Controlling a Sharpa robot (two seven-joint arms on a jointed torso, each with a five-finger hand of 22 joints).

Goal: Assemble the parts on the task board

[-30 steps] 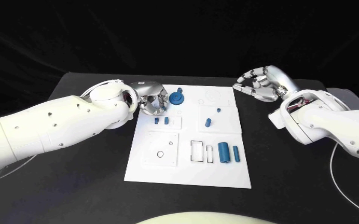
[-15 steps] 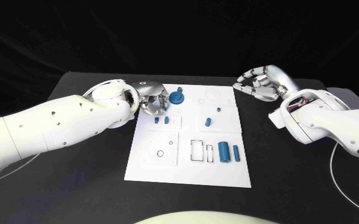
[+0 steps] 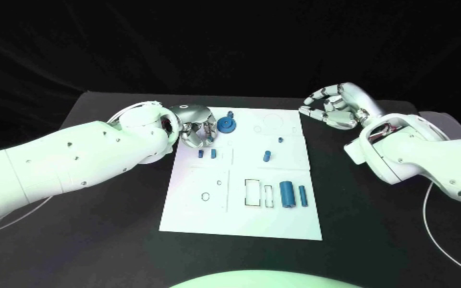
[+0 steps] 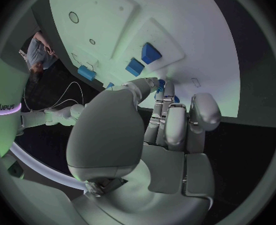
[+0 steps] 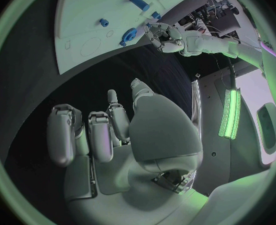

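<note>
The white task board (image 3: 240, 215) lies mid-table. At its far left corner stands a blue round part with a knob (image 3: 226, 126). My left hand (image 3: 197, 128) sits right beside it with its fingers curled. In the left wrist view, blue shows at that hand's fingertips (image 4: 168, 91); I cannot tell whether they hold the part. Two small blue blocks (image 3: 208, 155) stand just in front of the hand and are seen again on the board (image 4: 144, 59). My right hand (image 3: 336, 108) hovers off the board's far right corner, fingers curled with nothing in them.
A blue peg (image 3: 267, 157) and a smaller blue piece (image 3: 280, 141) stand mid-board. A thick blue cylinder (image 3: 287, 194) and a thin blue rod (image 3: 302, 196) lie near the board's front right. Black table (image 3: 106, 168) surrounds the board.
</note>
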